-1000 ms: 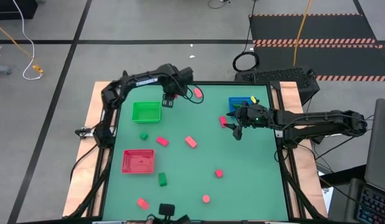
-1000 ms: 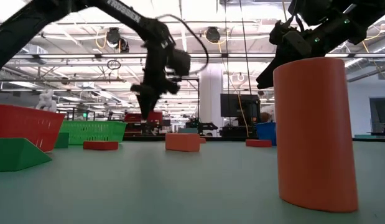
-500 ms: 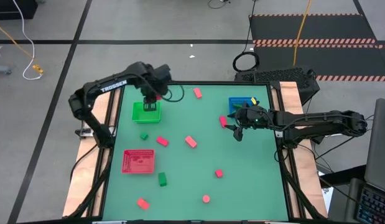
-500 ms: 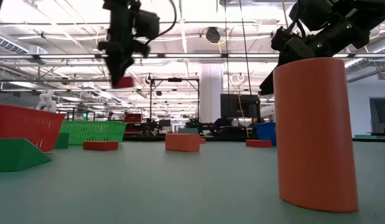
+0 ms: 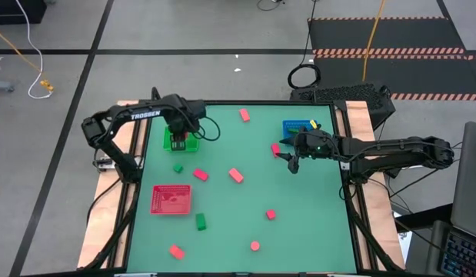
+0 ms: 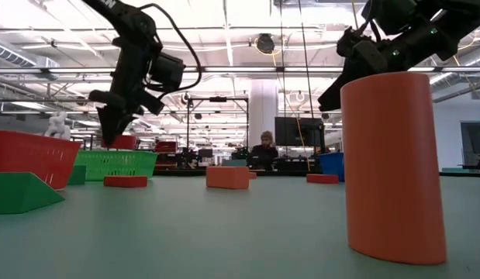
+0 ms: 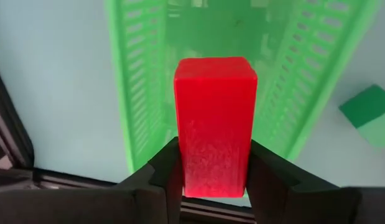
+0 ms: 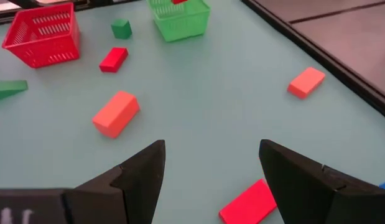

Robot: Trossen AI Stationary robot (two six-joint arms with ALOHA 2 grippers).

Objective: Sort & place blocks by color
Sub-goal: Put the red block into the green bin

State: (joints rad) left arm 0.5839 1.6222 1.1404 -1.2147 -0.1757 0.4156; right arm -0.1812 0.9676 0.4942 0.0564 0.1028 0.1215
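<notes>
Green matting covers our table, with grey concrete floor all around it in the high view. Our left gripper hangs over the green tray at the table's far left, and its two fingers are clamped on a red block, held end-on above the tray's slatted floor. In the low view that block shows just above the tray's rim. Our right gripper hovers near the blue tray on the far right side, its fingers spread apart with nothing between them; a red bar lies on the mat just beside them.

Loose blocks lie scattered over the mat: a salmon bar near the middle, a red bar and a small green cube between the green tray and the red tray, a green block just past the red tray, and a pink bar at the far edge. A person sits in the room behind, seen in the low view.
</notes>
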